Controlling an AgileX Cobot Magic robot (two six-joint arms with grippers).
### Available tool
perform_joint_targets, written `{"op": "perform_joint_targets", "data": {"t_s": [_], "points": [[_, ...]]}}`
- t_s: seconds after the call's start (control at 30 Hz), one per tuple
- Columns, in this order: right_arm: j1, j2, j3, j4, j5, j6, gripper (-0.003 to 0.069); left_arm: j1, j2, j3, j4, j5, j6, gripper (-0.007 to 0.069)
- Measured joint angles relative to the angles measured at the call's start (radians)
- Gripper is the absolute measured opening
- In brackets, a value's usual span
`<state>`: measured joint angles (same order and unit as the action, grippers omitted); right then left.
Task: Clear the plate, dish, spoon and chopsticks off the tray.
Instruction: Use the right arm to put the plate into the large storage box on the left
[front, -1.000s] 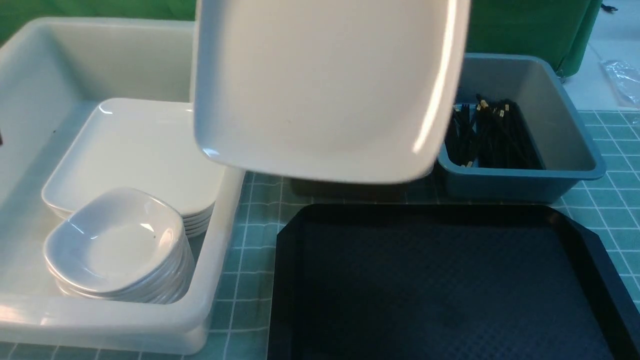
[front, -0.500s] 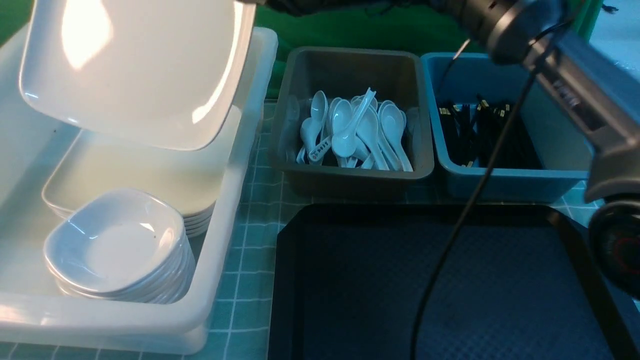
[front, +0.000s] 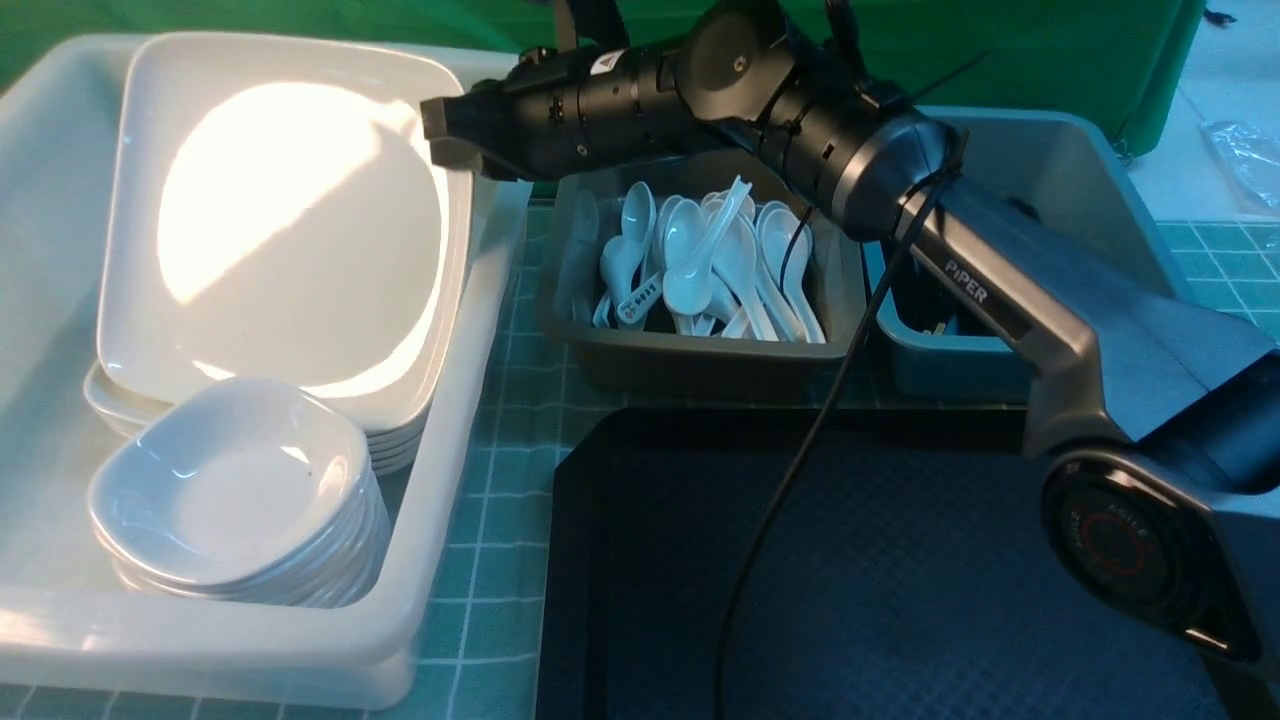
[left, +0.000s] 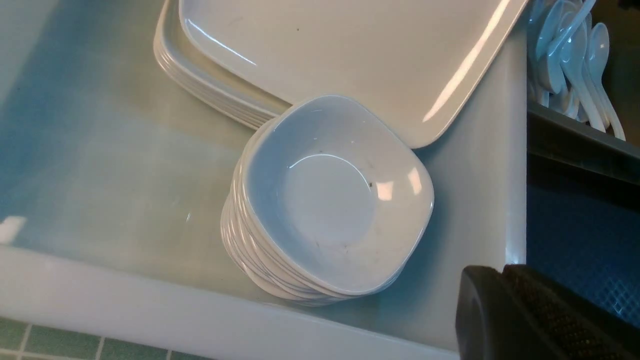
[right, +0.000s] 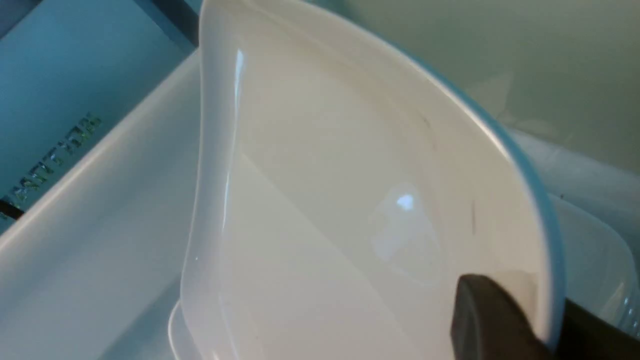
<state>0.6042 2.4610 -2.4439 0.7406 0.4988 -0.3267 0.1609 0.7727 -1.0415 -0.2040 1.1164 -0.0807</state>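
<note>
1. Right gripper (front: 447, 130): its arm extends from the right, above the grey tub. The jaws are clamped on the raised rim of the plate (front: 290, 220). In the right wrist view one dark finger (right: 492, 320) lies on the plate's inner face and the other sits behind the rim.
2. Plate: inside the white tub (front: 200, 650) and tilted. Its near edge is down on the stack of plates (front: 398, 442), and its far edge is raised toward the tub's far wall.
3. Stack of small rounded-square bowls (front: 235, 490): in the same tub, at the near end, just beside the plate stack.
4. Left gripper (left: 502, 300): above the near right rim of the white tub. The two dark fingers are pressed together with nothing between them.
5. Tray (front: 572, 520): on the green grid mat (front: 500, 480), nearest the robot and right of the white tub. The arm's black cable (front: 790, 480) hangs across it.
6. Grey tub (front: 700, 352): beyond the tray, holding a pile of white soup spoons (front: 700, 265).
7. Blue tub (front: 1120, 200): right of the grey tub, its contents mostly hidden by the arm.
</note>
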Motion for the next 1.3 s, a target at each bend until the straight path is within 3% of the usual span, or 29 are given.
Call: {"op": "perform_joint_targets", "data": {"t_s": [0.1, 0.23, 0.37, 0.87, 1.3], "points": [[0.0, 0.0, -0.004, 0.002, -0.001, 0.0, 0.009, 0.0, 0.0, 0.0, 0.0, 0.0, 0.002, 0.0011], [0.001, 0.0, -0.005, -0.006, 0.0, 0.003, 0.0235, 0.0, 0.0, 0.0, 0.002, 0.001, 0.003, 0.0011], [0.001, 0.0, -0.005, -0.007, 0.017, 0.003, 0.0311, 0.0, 0.0, 0.0, 0.003, 0.001, 0.003, 0.0011], [-0.01, -0.009, -0.014, -0.045, 0.267, 0.091, 0.0318, 0.0, 0.0, 0.0, 0.008, 0.035, 0.031, 0.0011], [-0.031, -0.093, -0.016, -0.291, 0.396, 0.161, 0.0318, 0.0, 0.0, 0.0, 0.008, 0.018, 0.044, 0.0011]]}}
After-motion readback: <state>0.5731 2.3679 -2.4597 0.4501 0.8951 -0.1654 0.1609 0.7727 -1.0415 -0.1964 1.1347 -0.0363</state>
